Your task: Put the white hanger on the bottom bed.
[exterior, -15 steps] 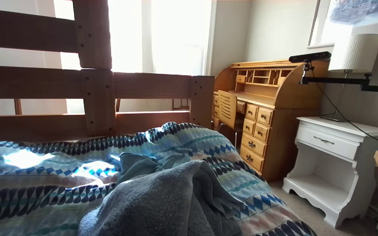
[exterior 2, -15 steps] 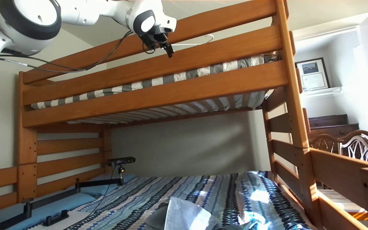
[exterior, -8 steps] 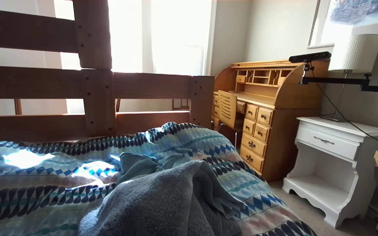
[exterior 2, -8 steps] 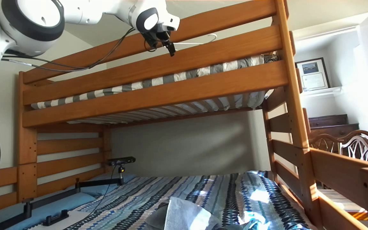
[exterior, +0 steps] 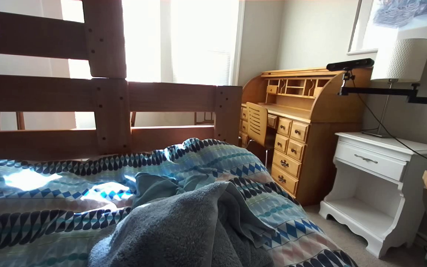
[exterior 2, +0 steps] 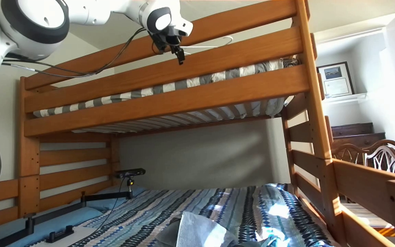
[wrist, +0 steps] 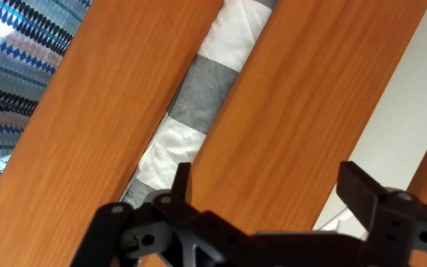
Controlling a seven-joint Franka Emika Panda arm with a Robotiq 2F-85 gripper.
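The gripper [wrist: 265,170] has dipped a touch over the last half second: fingertips now overlap the upper edge of the middle rail [exterior 2: 163,72], shifted slightly toward the middle rail's end nearer the robot arm [exterior 2: 87,12]. Jaws stand wide apart, same as a second ago; in the wrist view the middle rail shows between them. The white hanger [exterior 2: 202,47] shows just above the middle rail, in the slot under the top rail [exterior 2: 218,26], right beside the gripper and partly hidden by it; can't tell if they touch, or what the hanger rests on. Its hook sits a bit nearer the post [exterior 2: 315,113] at the middle rail's other end than a second ago. The bottom bed [exterior 2: 233,202] is well below the middle rail, unchanged, rumpled grey blanket [exterior 2: 197,231] on it in both exterior views. Edges: above the middle rail, a slot backed by pale wall [wrist: 402,122]; below it, a strip of striped mattress [wrist: 206,92], then the lower rail [exterior 2: 166,103]. Free space: a tall stretch of air below the middle rail, from the lower rail down to the bottom bed; a black camera arm [exterior 2: 106,196] stands low, below the middle rail's robot-arm end.
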